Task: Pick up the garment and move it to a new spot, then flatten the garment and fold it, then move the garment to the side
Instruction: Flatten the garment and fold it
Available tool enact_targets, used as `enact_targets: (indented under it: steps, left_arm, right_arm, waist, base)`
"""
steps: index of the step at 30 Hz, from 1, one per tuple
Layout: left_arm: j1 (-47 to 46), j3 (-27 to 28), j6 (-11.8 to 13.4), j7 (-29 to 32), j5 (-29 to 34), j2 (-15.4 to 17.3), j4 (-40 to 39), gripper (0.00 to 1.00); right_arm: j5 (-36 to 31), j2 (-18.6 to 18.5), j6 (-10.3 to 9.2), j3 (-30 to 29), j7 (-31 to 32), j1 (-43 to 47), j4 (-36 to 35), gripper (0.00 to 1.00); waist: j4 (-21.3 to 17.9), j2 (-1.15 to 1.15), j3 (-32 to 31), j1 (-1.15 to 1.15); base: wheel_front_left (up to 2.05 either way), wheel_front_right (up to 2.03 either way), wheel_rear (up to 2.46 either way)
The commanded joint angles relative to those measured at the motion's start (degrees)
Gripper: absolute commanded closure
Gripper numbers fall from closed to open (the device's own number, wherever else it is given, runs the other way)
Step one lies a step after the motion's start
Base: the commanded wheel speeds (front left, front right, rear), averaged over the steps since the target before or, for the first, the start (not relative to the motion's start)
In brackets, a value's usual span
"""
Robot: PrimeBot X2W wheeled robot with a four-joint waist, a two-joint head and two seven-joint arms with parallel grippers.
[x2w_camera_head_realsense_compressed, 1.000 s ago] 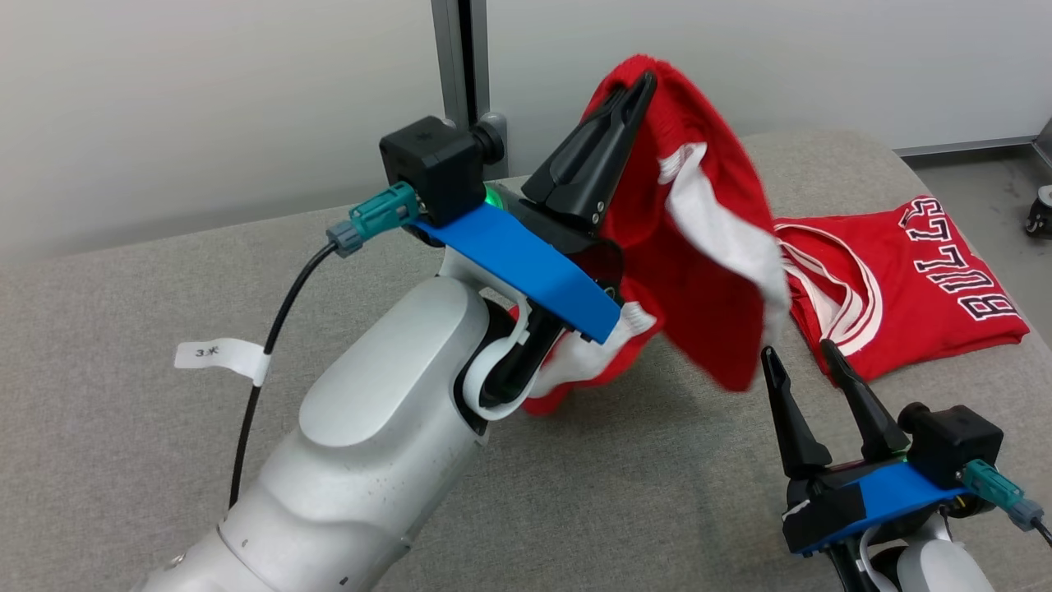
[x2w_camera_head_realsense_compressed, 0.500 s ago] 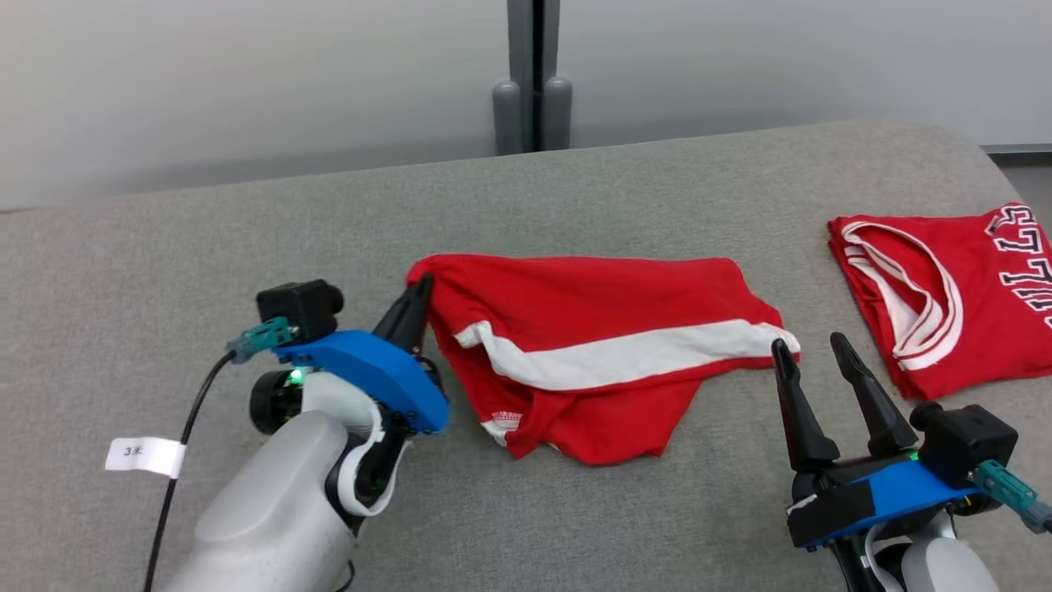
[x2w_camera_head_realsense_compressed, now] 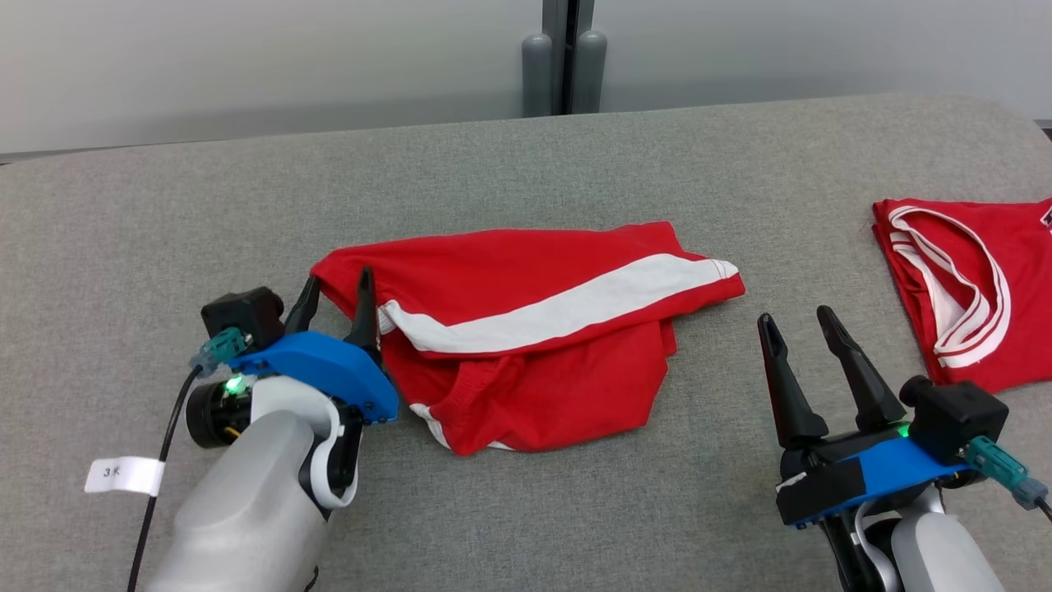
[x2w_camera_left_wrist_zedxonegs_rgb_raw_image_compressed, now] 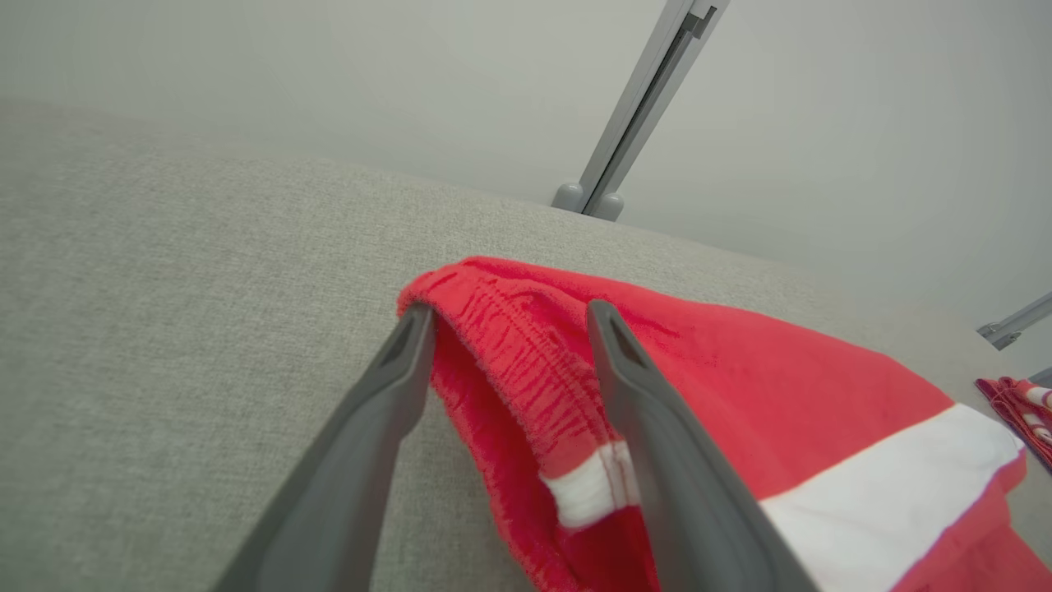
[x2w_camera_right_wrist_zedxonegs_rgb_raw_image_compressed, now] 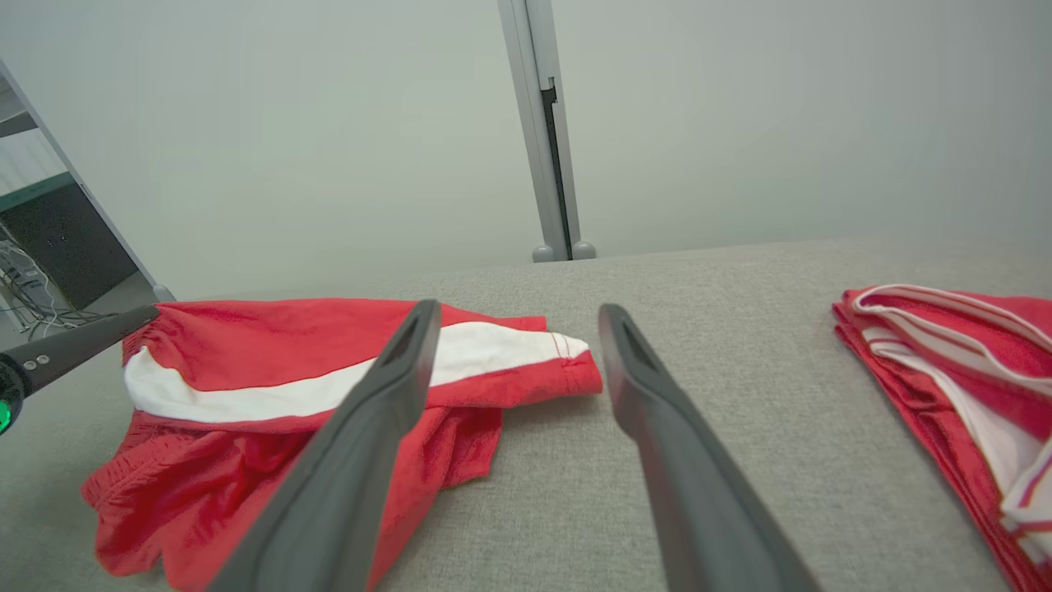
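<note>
The garment (x2w_camera_head_realsense_compressed: 526, 329), red shorts with a white side stripe, lies crumpled on the grey cloth-covered table (x2w_camera_head_realsense_compressed: 526, 164), stripe running left to right. My left gripper (x2w_camera_head_realsense_compressed: 335, 284) stands open at its left end. In the left wrist view the left gripper (x2w_camera_left_wrist_zedxonegs_rgb_raw_image_compressed: 509, 314) straddles the elastic waistband corner of the garment (x2w_camera_left_wrist_zedxonegs_rgb_raw_image_compressed: 740, 378), with a gap beside the left finger. My right gripper (x2w_camera_head_realsense_compressed: 795, 319) is open and holds nothing, just right of the garment's right tip. In the right wrist view the right gripper (x2w_camera_right_wrist_zedxonegs_rgb_raw_image_compressed: 519, 311) points at the garment (x2w_camera_right_wrist_zedxonegs_rgb_raw_image_compressed: 271, 362).
A second red garment with white trim (x2w_camera_head_realsense_compressed: 962, 288) lies folded at the table's right edge, also at the right of the right wrist view (x2w_camera_right_wrist_zedxonegs_rgb_raw_image_compressed: 945, 370). A grey post (x2w_camera_head_realsense_compressed: 563, 66) stands behind the table against a pale wall.
The left gripper brought the garment down from the air onto the table, then opened and let go of the waistband. The head view has shifted. The right gripper stays open.
</note>
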Motion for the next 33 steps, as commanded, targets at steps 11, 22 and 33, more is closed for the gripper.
enact_targets:
  steps: [11, 22, 33]
  left_arm:
    - [9.5, -0.8, -0.5, -0.3, 2.0, 2.7, -7.9, 0.00]
    - [10.1, -11.3, -0.2, 12.6, 8.6, 6.8, -19.3, 0.00]
    - [6.8, -12.7, -2.4, 17.9, 7.4, 7.0, -20.7, 1.00]
  right_arm:
    - [0.6, 0.1, 0.02, -1.0, -0.2, 1.7, -0.3, 0.00]
    - [0.4, 0.4, 0.02, -0.7, 0.1, 1.3, -0.7, 0.00]
    - [1.0, 0.0, 0.02, -0.9, -0.4, 2.0, -0.2, 0.00]
  waist:
    - [-0.5, 0.00, -1.5, -0.01]
    - [-1.1, 0.00, -1.2, -0.01]
    - [-2.7, 0.00, -2.1, -0.01]
  base:
    - [0.00, 0.00, 0.00]
    - [0.00, 0.00, 0.00]
    - [0.00, 0.00, 0.00]
